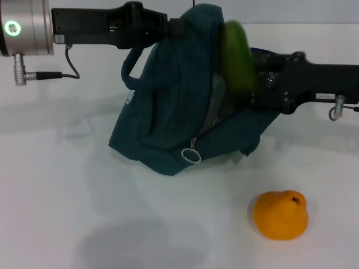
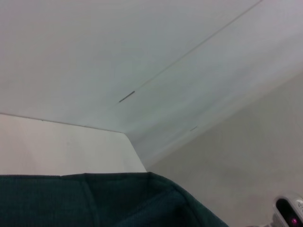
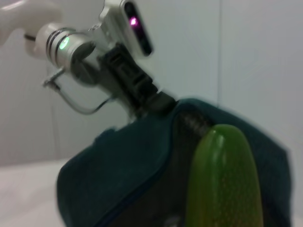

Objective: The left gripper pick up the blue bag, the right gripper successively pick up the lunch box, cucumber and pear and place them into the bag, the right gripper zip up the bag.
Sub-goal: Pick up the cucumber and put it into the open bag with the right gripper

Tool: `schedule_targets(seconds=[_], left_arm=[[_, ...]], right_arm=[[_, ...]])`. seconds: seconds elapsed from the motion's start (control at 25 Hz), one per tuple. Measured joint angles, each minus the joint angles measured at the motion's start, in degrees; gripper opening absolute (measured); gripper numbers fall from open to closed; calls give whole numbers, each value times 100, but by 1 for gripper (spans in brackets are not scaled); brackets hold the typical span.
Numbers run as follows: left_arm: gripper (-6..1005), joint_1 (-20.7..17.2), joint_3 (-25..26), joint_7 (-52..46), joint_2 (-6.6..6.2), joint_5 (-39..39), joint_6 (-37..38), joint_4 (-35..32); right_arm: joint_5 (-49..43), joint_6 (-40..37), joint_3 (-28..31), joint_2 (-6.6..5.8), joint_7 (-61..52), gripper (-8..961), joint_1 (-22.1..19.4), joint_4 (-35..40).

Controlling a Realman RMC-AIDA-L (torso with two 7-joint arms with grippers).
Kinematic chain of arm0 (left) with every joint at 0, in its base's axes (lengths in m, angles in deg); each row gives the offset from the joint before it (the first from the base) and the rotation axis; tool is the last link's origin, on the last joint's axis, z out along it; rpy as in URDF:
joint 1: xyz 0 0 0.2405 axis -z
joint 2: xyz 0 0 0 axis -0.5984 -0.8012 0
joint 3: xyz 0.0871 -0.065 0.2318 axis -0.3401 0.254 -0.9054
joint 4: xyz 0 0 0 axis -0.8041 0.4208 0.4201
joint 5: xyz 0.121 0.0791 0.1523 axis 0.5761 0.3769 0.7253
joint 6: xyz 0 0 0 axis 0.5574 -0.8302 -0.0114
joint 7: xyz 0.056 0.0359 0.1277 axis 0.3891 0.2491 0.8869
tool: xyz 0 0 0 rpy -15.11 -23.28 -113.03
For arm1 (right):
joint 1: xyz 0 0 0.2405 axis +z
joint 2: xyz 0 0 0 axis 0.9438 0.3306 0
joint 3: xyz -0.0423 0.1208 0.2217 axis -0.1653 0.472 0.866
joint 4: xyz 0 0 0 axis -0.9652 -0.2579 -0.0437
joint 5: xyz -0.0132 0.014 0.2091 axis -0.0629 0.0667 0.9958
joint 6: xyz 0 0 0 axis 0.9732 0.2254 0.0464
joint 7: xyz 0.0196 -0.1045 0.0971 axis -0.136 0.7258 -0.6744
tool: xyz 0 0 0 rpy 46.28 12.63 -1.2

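Both grippers are matte black, the left arm's silver wrist cuff [image 1: 25,28] bearing a green ring light [image 1: 12,27].

White table [image 1: 67,224] surface, plain and matte, soft shadows across it, pale wall [image 2: 118,56] behind, thin seam line [image 2: 127,97] running across wall panels

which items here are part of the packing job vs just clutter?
Job:
- blue bag, top held up by left gripper
- cucumber, at the bag's opening, at right gripper
- pear, on the table in front of the bag

Lunch box: not visible.

Just there:
- table; no stray items in view
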Motion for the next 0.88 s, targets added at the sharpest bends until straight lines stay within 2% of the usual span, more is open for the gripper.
schedule_targets(seconds=[0.16,0.28,0.6,0.88], left_arm=[[130,26,-4,6,27,-7,36,0],[130,53,-2,13,37,-7,38,0],[131,65,-4,14,46,-9,37,8],[132,68,-7,14,64,-8,32,9]], right_arm=[[-987,81,-195,43,-1012,631,114,680],[-1181,116,-348,42,-1265,631,177,758],[-1263,167,-395,42,-1516,639,208,803],[-983,305,-354,52,-1713,658,149,1008]])
